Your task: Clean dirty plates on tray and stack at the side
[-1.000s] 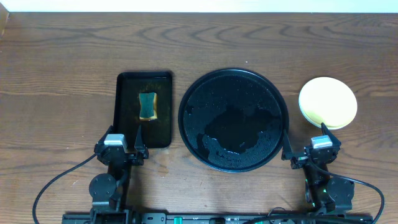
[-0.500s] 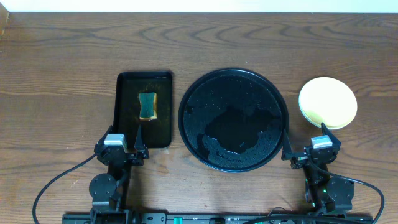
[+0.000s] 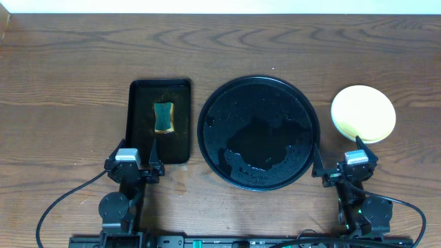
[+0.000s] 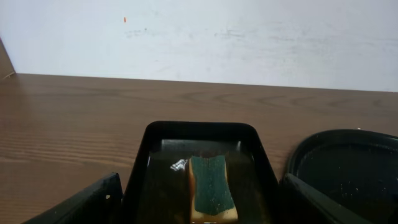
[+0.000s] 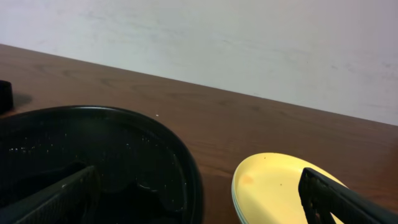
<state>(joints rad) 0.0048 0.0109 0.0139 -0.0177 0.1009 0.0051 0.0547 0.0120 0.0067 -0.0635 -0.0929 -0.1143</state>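
Note:
The large round black tray sits mid-table, wet and holding no plates; it also shows in the right wrist view. The plates lie stacked to its right, pale yellow one on top, mint edges beneath in the right wrist view. My left gripper is open and empty at the near end of the rectangular tray. My right gripper is open and empty between the round tray and the stack, at the near side.
A small rectangular black tray holds a green-topped sponge in brownish water; it also shows in the left wrist view. Bare wood tabletop lies around everything, with a white wall at the far edge.

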